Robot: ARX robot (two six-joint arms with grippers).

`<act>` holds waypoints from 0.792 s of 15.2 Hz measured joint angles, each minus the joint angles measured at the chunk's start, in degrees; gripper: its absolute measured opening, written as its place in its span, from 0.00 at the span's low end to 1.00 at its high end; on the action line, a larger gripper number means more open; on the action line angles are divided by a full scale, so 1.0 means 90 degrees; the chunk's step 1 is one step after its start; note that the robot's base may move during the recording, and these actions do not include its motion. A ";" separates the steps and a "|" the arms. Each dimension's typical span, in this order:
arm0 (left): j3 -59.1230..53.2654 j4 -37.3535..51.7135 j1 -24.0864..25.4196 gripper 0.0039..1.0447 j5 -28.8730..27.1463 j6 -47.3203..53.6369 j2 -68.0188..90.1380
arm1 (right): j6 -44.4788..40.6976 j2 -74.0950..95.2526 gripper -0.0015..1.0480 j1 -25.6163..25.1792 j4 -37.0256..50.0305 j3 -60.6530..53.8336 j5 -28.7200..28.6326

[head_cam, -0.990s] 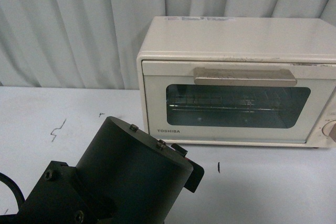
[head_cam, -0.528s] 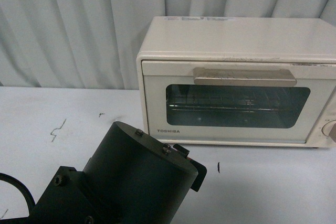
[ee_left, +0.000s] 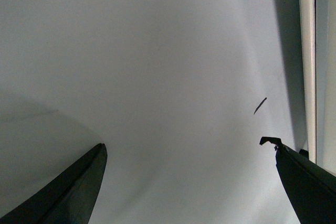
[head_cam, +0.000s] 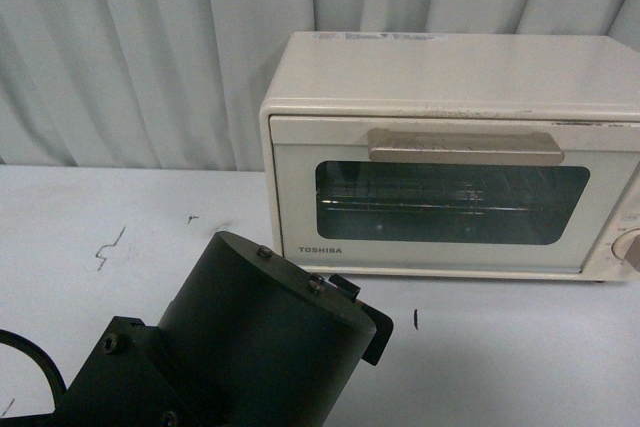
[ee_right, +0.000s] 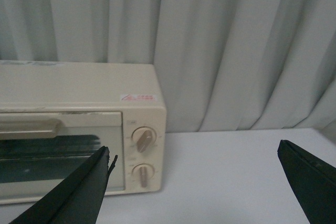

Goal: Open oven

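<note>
The left gripper (ee_left: 185, 142), spread wide and empty, is settling after edging right toward the boxy cream-white toaster oven (head_cam: 450, 197), which is sitting shut at far right, beige bar handle (head_cam: 465, 145) untouched. The right gripper (ee_right: 194, 147) is gaping empty too.

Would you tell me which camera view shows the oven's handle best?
The front view: the whole handle runs unobstructed across the front of the oven, above its window. The right wrist view catches only one end of it, cut off by the frame edge. The left wrist view shows mostly table and no handle.
</note>
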 joint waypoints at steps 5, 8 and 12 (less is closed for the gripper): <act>0.0002 -0.0002 -0.0007 0.94 0.0015 0.0000 0.0002 | -0.3116 0.5314 0.94 0.0002 0.4024 0.2254 -0.0041; 0.0005 0.0002 -0.0007 0.94 0.0019 0.0000 0.0002 | -0.5918 0.8126 0.66 0.0568 0.3264 0.4330 -0.0809; 0.0005 0.0002 -0.0007 0.94 0.0019 0.0000 0.0002 | -0.7213 0.8301 0.28 0.0721 0.1943 0.4704 -0.1474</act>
